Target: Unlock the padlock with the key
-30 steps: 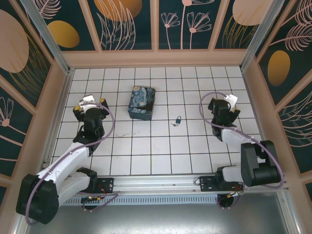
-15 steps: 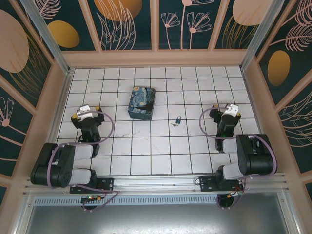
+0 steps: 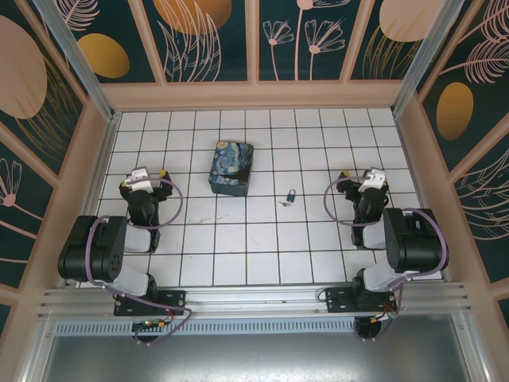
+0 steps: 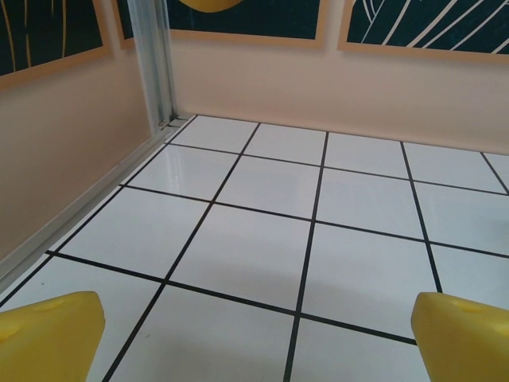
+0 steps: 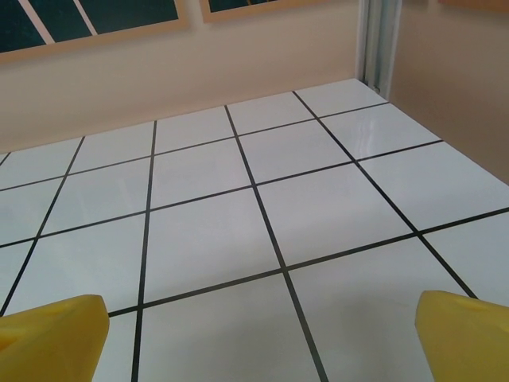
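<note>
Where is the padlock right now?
In the top view, the padlock sits on the white tiles near the centre, right of the painted box, with the key just beside it on its near-left side.

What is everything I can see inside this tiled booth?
padlock: one, dark bluish-grey, mid-floor, right of the box.
key: one, silvery, beside the padlock, on its near-left.
box: one, painted blue and yellow, left of centre.
floor: one, white tiles with dark lines.
wall panels: several, dark teal with orange plant shapes, around the floor.
left end effector: one, yellow fingertips, open, left side.
right end effector: one, yellow fingertips, open, right side.
</note>
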